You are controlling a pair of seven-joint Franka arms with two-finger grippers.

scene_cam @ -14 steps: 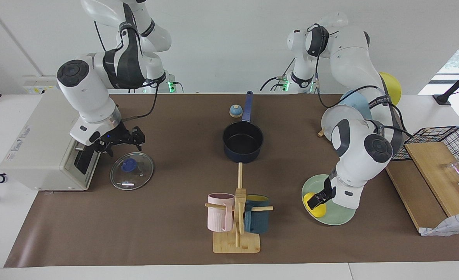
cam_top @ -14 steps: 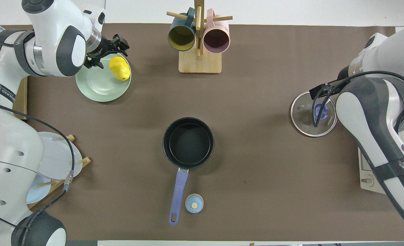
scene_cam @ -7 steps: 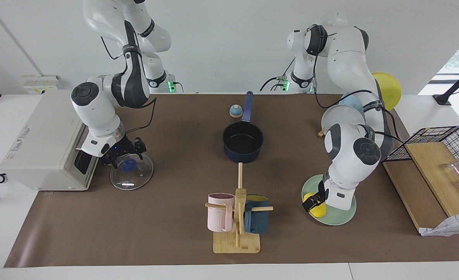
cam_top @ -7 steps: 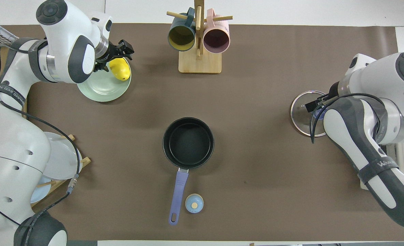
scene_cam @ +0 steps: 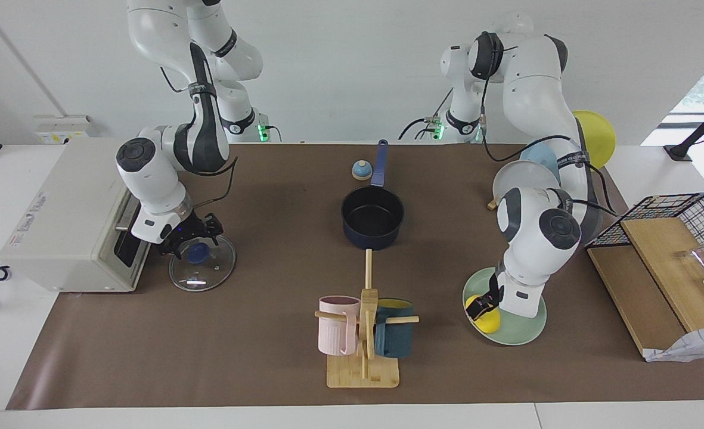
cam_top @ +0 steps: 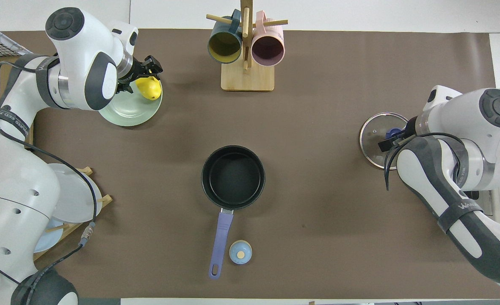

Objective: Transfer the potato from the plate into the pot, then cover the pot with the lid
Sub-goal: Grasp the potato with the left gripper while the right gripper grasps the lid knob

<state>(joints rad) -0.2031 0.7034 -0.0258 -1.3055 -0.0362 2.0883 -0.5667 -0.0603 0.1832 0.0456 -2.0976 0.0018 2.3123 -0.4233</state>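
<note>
Brown paper covers the table [scene_cam: 256,357] before a white wall. At the left arm's end, the left tool [scene_cam: 484,305] is down at the potato [scene_cam: 486,322] on the plate [scene_cam: 521,332], fingers straddling it; whether they grip it I cannot tell. The right tool [scene_cam: 192,233], open, sits over the lid [scene_cam: 208,274] knob. The pot [scene_cam: 372,223] stands empty mid-table.

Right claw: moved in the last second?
Yes. The right claw has come down from beside the toaster onto the lid, now at its knob.
</note>
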